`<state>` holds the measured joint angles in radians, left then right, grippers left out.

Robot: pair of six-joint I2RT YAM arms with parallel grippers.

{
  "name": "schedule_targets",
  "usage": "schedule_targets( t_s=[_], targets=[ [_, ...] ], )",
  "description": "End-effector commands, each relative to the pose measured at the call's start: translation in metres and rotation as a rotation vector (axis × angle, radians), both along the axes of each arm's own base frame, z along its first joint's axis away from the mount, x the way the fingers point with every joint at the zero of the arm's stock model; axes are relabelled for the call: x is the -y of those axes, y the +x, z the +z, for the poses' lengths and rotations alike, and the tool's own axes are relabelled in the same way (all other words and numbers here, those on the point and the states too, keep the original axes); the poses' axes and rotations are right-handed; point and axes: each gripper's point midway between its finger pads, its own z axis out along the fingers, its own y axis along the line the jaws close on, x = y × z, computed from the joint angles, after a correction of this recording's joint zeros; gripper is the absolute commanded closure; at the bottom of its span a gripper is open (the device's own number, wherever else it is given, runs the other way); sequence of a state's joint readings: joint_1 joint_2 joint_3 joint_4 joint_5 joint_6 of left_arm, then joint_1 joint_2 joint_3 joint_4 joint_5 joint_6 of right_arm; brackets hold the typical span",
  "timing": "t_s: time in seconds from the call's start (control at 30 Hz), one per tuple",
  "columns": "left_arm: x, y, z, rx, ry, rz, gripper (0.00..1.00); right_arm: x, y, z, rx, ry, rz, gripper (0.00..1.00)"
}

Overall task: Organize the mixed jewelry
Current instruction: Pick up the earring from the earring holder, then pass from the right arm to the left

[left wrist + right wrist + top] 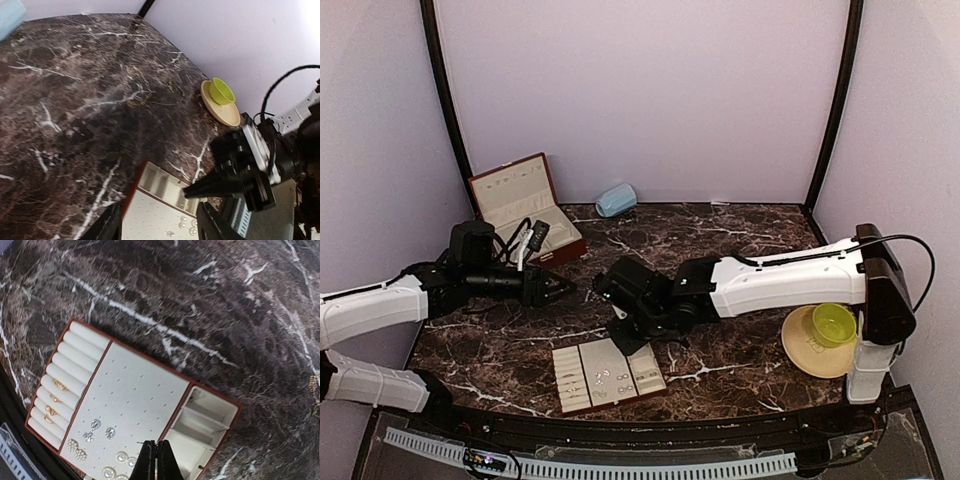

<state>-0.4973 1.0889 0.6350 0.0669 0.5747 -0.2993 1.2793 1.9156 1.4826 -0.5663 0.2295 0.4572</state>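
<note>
**Jewelry tray on marble bench**

The right pincer (pixel 156 460) hangs closed above the cream-lined tray (pixel 145 390). Gold rings (pixel 54 399) sit in its roll slots, earrings (pixel 100 440) on its middle panel. The left pincer (pixel 157 222) hovers nearby, parted, empty.

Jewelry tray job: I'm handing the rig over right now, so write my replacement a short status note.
Right tool: shut, over the tray, nothing visibly held.
Left tool: part open, empty, above the table left of the tray.
Done: gold rings sit in the roll slots; earrings sit on the pin panel.
Left: some compartments hold small jewelry pieces; a gold beaded piece is visible on the table right of the tray; also check the open box.
</note>
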Motion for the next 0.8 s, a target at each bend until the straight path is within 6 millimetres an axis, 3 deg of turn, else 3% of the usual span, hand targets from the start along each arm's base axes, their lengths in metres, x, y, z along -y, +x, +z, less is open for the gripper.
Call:
schedule_targets(
  t_s=[0.0, 0.37, 0.5, 0.77],
  targets=[
    [0.024, -0.029, -0.001, -0.116, -0.116, -0.112, 0.47, 0.002, 0.024, 0.028, 0.070, 0.095, -0.058, 1.00],
    [0.059, -0.060, -0.030, -0.390, -0.153, -0.182, 0.49, 0.001, 0.033, 0.049, 0.109, 0.165, -0.061, 1.00],
    [0.073, -0.062, -0.034, -0.427, -0.148, -0.207, 0.53, 0.000, 0.033, 0.053, 0.113, 0.175, -0.057, 1.00],
    [0.082, -0.059, -0.046, -0.474, -0.141, -0.213, 0.60, -0.001, 0.031, 0.055, 0.109, 0.192, -0.047, 1.00]
  ],
)
